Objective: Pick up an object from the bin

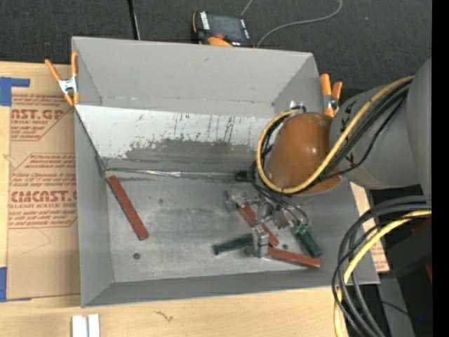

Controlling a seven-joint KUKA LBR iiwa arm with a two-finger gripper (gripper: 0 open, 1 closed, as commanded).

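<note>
The gripper [261,240] sits low in the grey bin [175,262] among a small heap of sticks; whether it is open or closed cannot be told. A dark green stick [230,246] touches its left side and a red-brown stick [295,258] lies just right. A lone red-brown stick [127,207] lies far left.

Setting: robotics lab test cell. Evidence: large grey robot arm [396,142] carrying looped yellow-and-black cables [259,156], working in a scuffed grey metal bin [95,209]. Dark carpet [56,9] lies behind, with a small wired orange-and-black device [219,28] on it.
</note>
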